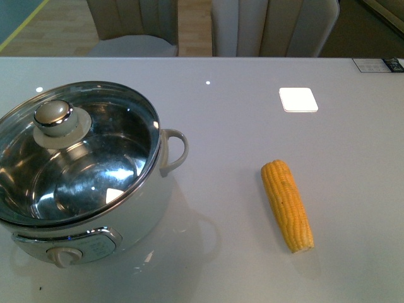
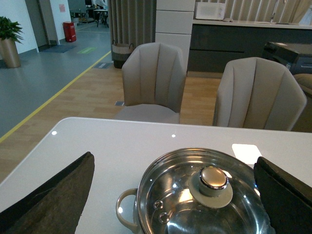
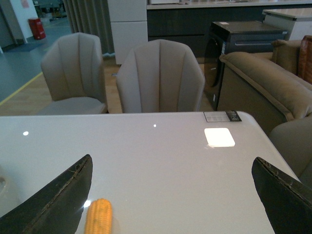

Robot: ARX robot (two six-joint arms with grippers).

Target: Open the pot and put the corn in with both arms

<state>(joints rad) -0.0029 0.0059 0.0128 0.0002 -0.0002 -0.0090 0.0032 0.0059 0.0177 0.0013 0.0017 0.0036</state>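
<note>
The white pot (image 1: 136, 218) stands at the table's left, closed by a glass lid with a round knob (image 1: 55, 115); its loop handle (image 1: 177, 150) faces right and the control knob (image 1: 64, 255) faces me. The yellow corn (image 1: 288, 203) lies on the table to the right of the pot. No arm shows in the front view. In the left wrist view my left gripper (image 2: 175, 195) is open, its fingers (image 2: 58, 192) wide either side of the pot's lid knob (image 2: 213, 178). In the right wrist view my right gripper (image 3: 173, 195) is open, with the corn (image 3: 99, 217) near one finger (image 3: 56, 200).
A white square of reflected light shows on the grey table (image 1: 227, 126) at the back right. A small label (image 1: 379, 64) sits at the far right corner. Two beige chairs (image 1: 271, 25) stand behind the table's far edge. A sofa (image 3: 273, 83) stands beyond the right side.
</note>
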